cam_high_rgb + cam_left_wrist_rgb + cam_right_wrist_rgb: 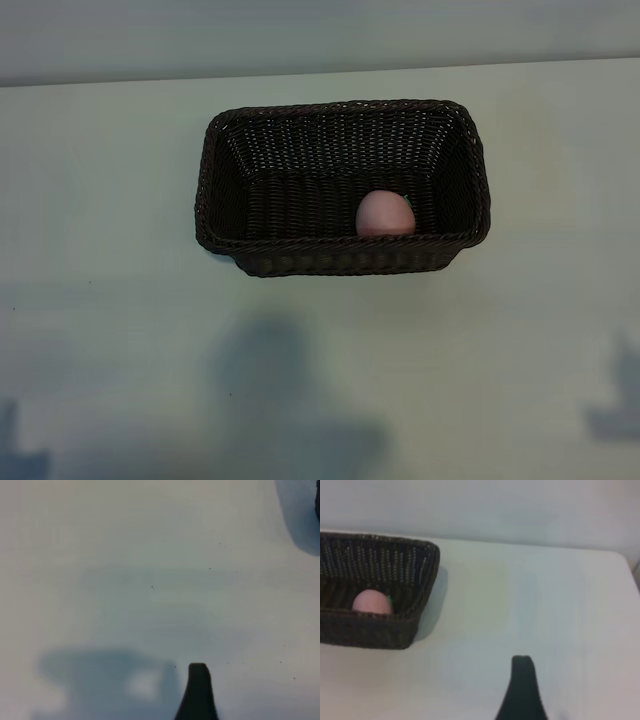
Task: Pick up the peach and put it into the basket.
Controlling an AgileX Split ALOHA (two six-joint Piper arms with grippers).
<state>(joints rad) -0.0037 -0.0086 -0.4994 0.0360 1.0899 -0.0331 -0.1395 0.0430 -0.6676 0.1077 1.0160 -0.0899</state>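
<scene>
The peach [385,214] lay inside the basket [225,180], on the floor of the basket, close against the long wall nearest the camera in the exterior view and toward the right-arm half. The right wrist view confirmed this: the peach [371,602] sat below the braided rim of the basket [420,580], with nothing gripping or touching it. The basket stood upright on the bench [100,330].

On this evidence the placement step was judged complete; the fruit was at its destination and free of both arms.

Neither arm appeared in the exterior view beyond shadows at the lower edge. The right tool [522,690] was positioned over bare bench, well apart from the basket; only one fingertip was visible, so whether it was spread or pressed together could not be told, but it pinched nothing. The left tool [198,692] was over empty bench, spread and empty.

Remaining work was judged to be limited to returning the arms to their parked positions.
</scene>
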